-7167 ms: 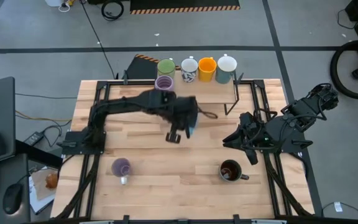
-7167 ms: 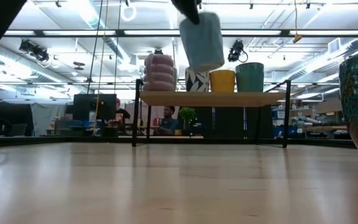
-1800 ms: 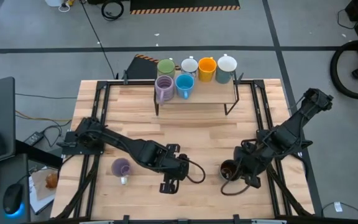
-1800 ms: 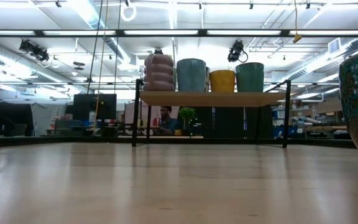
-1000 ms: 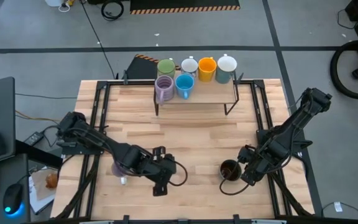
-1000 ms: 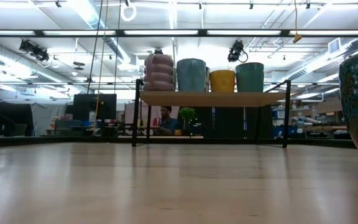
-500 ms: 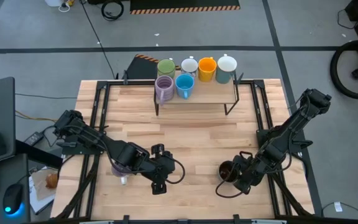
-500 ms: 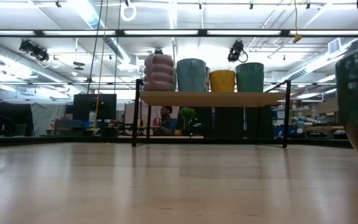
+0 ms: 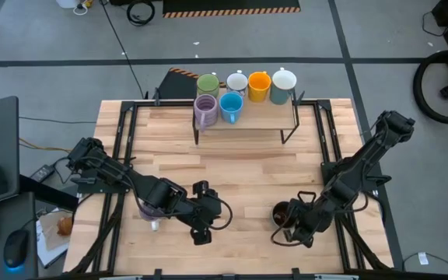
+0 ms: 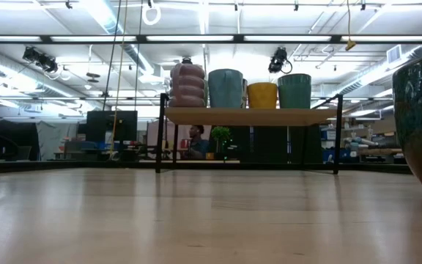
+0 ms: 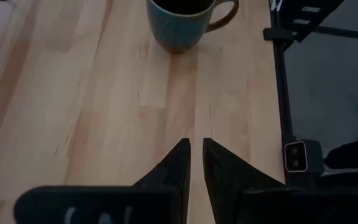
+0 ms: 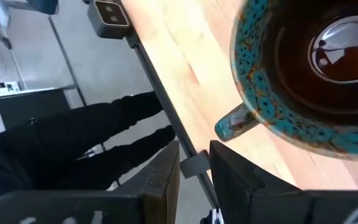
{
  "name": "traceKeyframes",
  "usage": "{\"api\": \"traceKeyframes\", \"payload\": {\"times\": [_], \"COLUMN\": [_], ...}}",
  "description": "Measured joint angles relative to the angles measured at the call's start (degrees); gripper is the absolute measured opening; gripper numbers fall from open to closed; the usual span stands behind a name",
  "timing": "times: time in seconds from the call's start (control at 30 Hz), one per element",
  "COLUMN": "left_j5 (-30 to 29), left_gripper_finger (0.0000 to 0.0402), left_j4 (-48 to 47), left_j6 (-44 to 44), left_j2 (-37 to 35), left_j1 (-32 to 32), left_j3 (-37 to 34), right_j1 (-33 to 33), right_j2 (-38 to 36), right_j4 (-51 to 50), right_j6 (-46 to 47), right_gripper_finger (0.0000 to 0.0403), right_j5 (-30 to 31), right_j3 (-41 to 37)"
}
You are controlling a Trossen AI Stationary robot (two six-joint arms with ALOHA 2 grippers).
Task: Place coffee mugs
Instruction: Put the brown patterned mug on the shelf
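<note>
The dark brown mug (image 9: 281, 211), teal-speckled outside (image 12: 303, 81), stands upright on the table near its front right; its handle (image 12: 234, 126) points at my right gripper (image 9: 288, 229). That gripper is narrowly open just short of the handle (image 12: 194, 152). My left gripper (image 9: 218, 214) hovers shut over bare wood at front centre (image 11: 194, 146) and faces the dark mug (image 11: 179, 25). A light purple mug (image 9: 151, 210) stands partly under the left arm. Several mugs, green, white, orange, purple and blue, stand on the shelf (image 9: 243, 117). My right gripper has one fingertip (image 12: 219, 149) right beside the free end of the dark mug's handle (image 12: 229, 132), coming slantwise from above on the mug's near side. I cannot tell whether it touches; nothing lies between the fingers.
The black-legged shelf stands at the table's far edge, centre. The table's near edge (image 12: 166, 106) and metal frame (image 11: 281, 93) run close by both grippers. The middle of the table is bare wood (image 9: 247, 167). Both arm bases sit at the table's sides.
My right gripper has come well down and gone about a hand's width toward the near edge, to beside the dark mug. The dark mug has shifted slightly toward the table's left and stays upright.
</note>
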Motion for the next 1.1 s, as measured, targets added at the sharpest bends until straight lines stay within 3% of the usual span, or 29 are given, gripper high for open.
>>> {"api": "traceKeyframes", "payload": {"times": [0.23,0.37,0.43,0.5,0.57,0.67,0.9,1.1], "left_j5": [-0.5,-0.6,-0.9,-1.0,-1.0,-1.0,-1.0,-1.0], "left_gripper_finger": [0.0047,0.0047,0.0047,0.0047,0.0047,0.0047,0.0047,0.0047], "left_j4": [0.8,0.8,0.8,0.7,0.7,0.7,0.7,0.6], "left_j6": [0.5,0.5,0.6,0.9,1.5,1.5,1.2,1.5], "left_j2": [0.0,0.0,0.0,0.0,0.0,0.0,0.0,0.0], "left_j1": [0.1,0.3,0.4,0.4,0.6,0.7,0.7,1.2], "left_j3": [0.0,0.0,0.0,0.0,0.0,0.0,0.0,0.0], "right_j1": [-0.3,-0.2,0.2,0.8,1.2,1.1,0.8,0.8], "right_j2": [0.8,2.3,3.3,4.0,4.4,5.1,8.4,13.9], "right_j4": [-11.7,-19.1,-21.6,-20.9,-19.5,-19.6,-23.9,-30.7], "right_j6": [-3.5,-9.7,-16.4,-28.8,-38.9,-46.3,-52.5,-60.0], "right_gripper_finger": [0.0085,0.0082,0.0082,0.0082,0.0082,0.0084,0.0142,0.0190], "right_j5": [-2.6,1.5,4.6,6.3,5.7,1.9,-2.1,4.2], "right_j3": [5.0,10.8,13.1,13.7,13.7,13.7,15.1,22.2]}}
